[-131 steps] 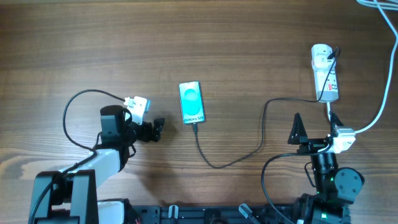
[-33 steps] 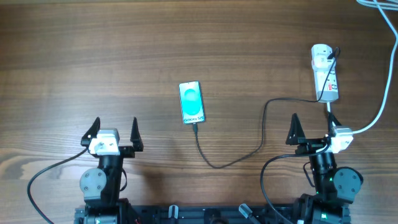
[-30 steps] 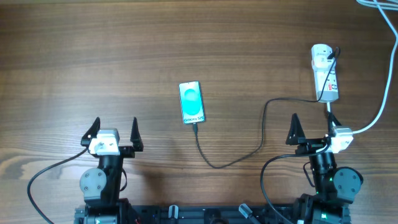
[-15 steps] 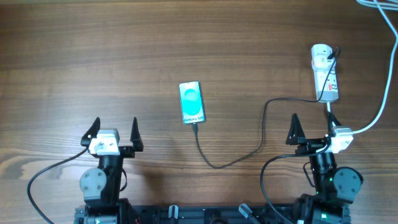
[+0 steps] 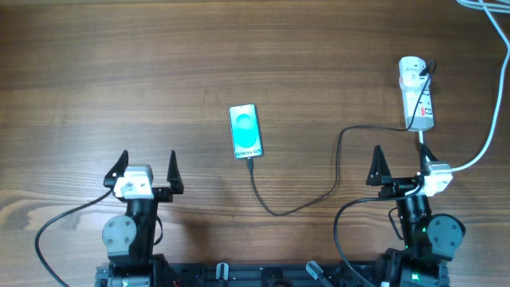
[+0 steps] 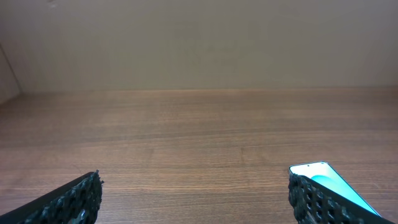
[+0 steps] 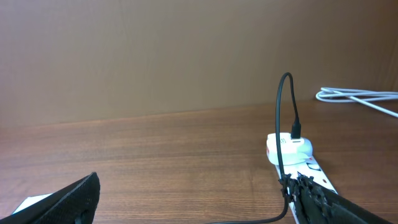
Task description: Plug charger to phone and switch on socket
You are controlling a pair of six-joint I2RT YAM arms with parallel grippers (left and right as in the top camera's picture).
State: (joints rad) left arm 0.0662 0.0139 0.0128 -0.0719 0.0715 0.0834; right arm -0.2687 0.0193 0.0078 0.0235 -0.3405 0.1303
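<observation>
The phone [image 5: 246, 131] lies face up mid-table with its teal screen lit; its top corner shows in the left wrist view [image 6: 320, 175]. The thin black charger cable [image 5: 319, 199] runs from the phone's near end, loops right and up to a white plug in the socket [image 5: 416, 104], a white power strip at the far right, also in the right wrist view [image 7: 298, 155]. My left gripper [image 5: 146, 170] is open and empty at the near left. My right gripper [image 5: 398, 167] is open and empty just in front of the socket.
A thick white lead [image 5: 486, 135] curves from the socket's near end up along the right table edge, also seen in the right wrist view [image 7: 357, 96]. Brown wooden table [image 5: 159, 64]. Black arm cables hang at the near edge.
About four seconds ago the left arm was lying over to the right near the phone; it has since drawn back upright at the near left. Nothing has moved in the last second.
</observation>
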